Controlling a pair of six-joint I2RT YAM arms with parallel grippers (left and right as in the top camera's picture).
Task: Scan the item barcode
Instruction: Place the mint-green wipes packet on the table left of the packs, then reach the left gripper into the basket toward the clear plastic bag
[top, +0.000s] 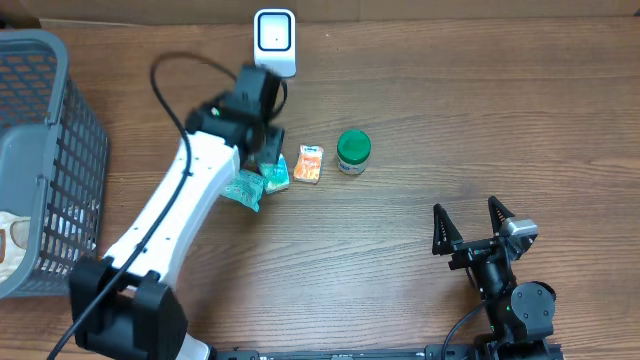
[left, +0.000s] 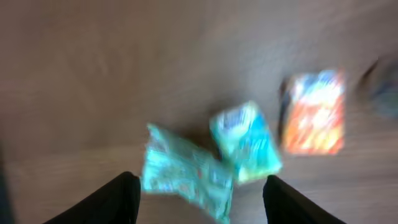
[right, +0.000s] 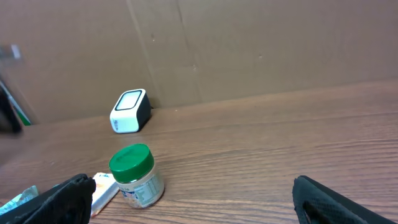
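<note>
Three packets lie mid-table (top: 480, 120): a crumpled teal packet (left: 186, 177), a second teal packet (left: 245, 140) touching it, and an orange packet (left: 314, 112) just beside that. A green-lidded jar (top: 353, 152) stands beyond the orange one. My left end effector (left: 200, 183) hangs over the teal pair, fingers spread, gripping nothing as far as the blurred wrist view lets me judge. White scanner (top: 274, 40) at the far side, apart from the packets. Right end effector (top: 465, 206) wide open, empty, well apart. Grey basket (top: 60, 150) at the left.
</note>
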